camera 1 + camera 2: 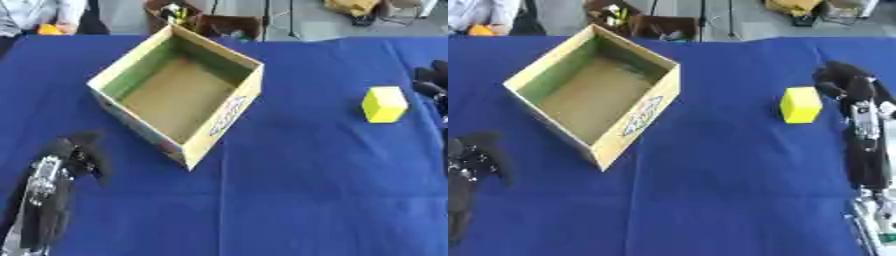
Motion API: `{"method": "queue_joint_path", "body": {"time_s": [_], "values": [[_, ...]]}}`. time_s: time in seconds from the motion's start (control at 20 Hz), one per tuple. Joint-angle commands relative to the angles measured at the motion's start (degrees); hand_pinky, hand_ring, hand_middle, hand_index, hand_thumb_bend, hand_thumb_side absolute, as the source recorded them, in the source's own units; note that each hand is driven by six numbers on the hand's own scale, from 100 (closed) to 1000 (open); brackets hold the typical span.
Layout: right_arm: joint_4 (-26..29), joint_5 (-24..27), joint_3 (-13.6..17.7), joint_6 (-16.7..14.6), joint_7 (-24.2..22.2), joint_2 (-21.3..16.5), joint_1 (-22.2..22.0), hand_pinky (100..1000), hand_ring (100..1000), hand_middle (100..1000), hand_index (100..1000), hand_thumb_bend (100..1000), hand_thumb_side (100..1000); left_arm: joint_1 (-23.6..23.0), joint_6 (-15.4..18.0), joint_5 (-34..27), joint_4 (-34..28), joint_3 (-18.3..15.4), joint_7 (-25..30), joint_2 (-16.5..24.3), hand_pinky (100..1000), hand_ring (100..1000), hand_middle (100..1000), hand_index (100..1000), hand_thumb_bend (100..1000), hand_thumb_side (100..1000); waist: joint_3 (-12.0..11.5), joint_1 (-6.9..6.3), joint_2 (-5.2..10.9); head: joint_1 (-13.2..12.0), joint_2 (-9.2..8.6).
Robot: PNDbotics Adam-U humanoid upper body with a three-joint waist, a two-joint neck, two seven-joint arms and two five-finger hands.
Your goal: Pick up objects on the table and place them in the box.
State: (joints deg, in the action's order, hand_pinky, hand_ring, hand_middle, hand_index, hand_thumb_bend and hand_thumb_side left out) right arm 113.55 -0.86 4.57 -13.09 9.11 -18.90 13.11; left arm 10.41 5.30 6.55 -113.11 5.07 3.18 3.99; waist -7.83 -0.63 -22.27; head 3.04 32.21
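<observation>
Left robot hand [74, 150] low on left of blue worktop [306, 190], fingers relaxed, holding nothing. Right robot hand [846, 82] just beside yellow block [801, 104], fingers open, not gripping it. Open cardboard box [223, 117] farther left.

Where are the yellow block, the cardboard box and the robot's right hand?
yellow block [384, 104]: left eye view, on its front face.
cardboard box [224, 116]: left eye view, on the printed outer side wall.
right hand [846, 80]: right eye view, on the black hand beside the block.
</observation>
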Motion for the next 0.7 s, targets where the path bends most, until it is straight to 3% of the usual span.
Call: {"method": "queue_joint_path", "body": {"time_s": [0.05, 0.45, 0.7], "values": [[1.04, -0.22, 0.21, 0.11, 0.05, -0.44, 0.44, 830, 843, 662, 811, 100, 884, 0.03, 0.02, -0.04, -0.6, -0.28, 0.02, 0.09, 325, 430, 440, 719, 100, 1000, 0.06, -0.06, 1.11, -0.24, -0.06], [1.04, -0.43, 0.14, 0.18, -0.01, -0.59, 0.41, 831, 845, 664, 812, 100, 882, 0.01, 0.07, 0.07, -0.61, -0.24, 0.07, 0.07, 324, 430, 439, 719, 100, 1000, 0.01, -0.1, 0.92, -0.11, -0.82], [1.04, -2.88, 1.55, 0.87, -0.06, -4.84, -0.31, 847, 876, 702, 834, 100, 803, -0.01, 0.07, 0.18, -0.54, -0.23, 0.11, 0.23, 324, 430, 439, 719, 100, 1000, -0.08, 0.1, 0.88, 0.22, -0.74]]}}
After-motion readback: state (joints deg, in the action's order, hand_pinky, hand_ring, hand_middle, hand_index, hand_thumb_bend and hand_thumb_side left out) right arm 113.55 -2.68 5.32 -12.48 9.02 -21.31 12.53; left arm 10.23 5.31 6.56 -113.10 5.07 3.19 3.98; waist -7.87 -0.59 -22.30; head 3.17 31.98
